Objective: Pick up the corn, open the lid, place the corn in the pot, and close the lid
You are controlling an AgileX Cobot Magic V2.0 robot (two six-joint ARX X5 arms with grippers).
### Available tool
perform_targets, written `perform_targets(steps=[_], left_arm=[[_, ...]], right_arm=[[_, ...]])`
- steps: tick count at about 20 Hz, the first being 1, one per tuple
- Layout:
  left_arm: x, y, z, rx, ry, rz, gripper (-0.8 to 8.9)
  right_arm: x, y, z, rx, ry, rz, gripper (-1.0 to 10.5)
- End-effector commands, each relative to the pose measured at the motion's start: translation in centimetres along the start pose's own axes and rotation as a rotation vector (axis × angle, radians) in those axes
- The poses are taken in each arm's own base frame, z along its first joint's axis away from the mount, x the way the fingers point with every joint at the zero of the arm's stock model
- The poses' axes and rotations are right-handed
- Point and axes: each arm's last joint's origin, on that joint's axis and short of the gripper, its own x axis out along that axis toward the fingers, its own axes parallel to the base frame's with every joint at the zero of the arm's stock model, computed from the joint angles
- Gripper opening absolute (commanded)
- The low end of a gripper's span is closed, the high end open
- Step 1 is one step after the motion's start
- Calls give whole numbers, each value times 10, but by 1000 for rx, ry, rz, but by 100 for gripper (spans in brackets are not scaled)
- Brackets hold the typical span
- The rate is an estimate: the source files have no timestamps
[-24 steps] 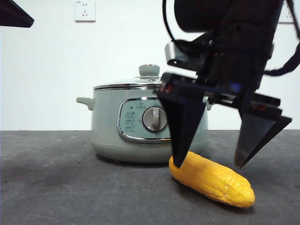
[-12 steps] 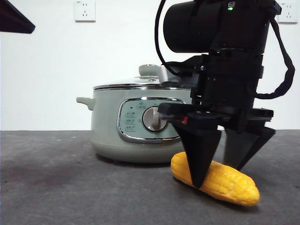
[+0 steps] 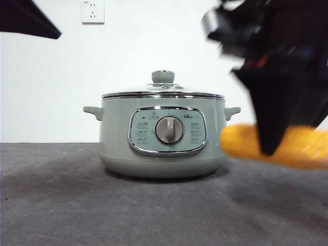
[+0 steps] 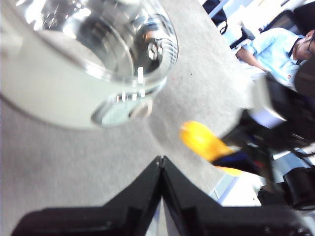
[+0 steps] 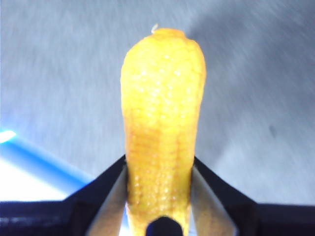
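You have the first step done, by the look of it; the corn point(image 5: 162, 128) is pinched between the two black jaws of the right gripper point(image 5: 160, 184), one jaw pressed against each flank, and in the front view the cob point(image 3: 241, 141) hangs clear of the dark table point(image 3: 77, 205) at the right of the frame, beside the pot point(image 3: 163, 138) and roughly level with its control panel. What is left is everything else; the lid point(image 3: 163, 92) sits closed on the pot's rim at the centre of the frame, its pale green knob on top, so you have yet to lift it, drop the corn in and set it back.

The left gripper point(image 4: 161, 164) shows at the bottom centre of its own wrist view with its jaws pressed together and nothing between them; the glass of the lid point(image 4: 113, 39) fills the upper left of that frame, so you may judge this arm is the one placed to take the knob; in the front view only a black tip at the upper left corner may belong to it.

As for the corn itself, you see a yellow-orange cob with fine bumpy kernel rows, rounded and wider at its far end in the upper centre of the right wrist frame; it is gripped toward its narrower end; in the front view it is smeared by blur, so its exact tilt there cannot be told.
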Motion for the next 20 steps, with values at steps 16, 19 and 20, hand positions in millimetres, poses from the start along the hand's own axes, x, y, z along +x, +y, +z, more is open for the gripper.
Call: perform_targets(steps=[16, 19, 20], left_arm=[[105, -62, 173, 265, 274, 292, 392], [119, -64, 185, 308, 266, 345, 489], [124, -64, 187, 331, 264, 357, 535]], right_arm=[[-66, -11, -51, 105, -125, 102, -16], [-66, -11, -51, 105, -122, 101, -16], [-66, -11, -51, 105, -122, 101, -16]])
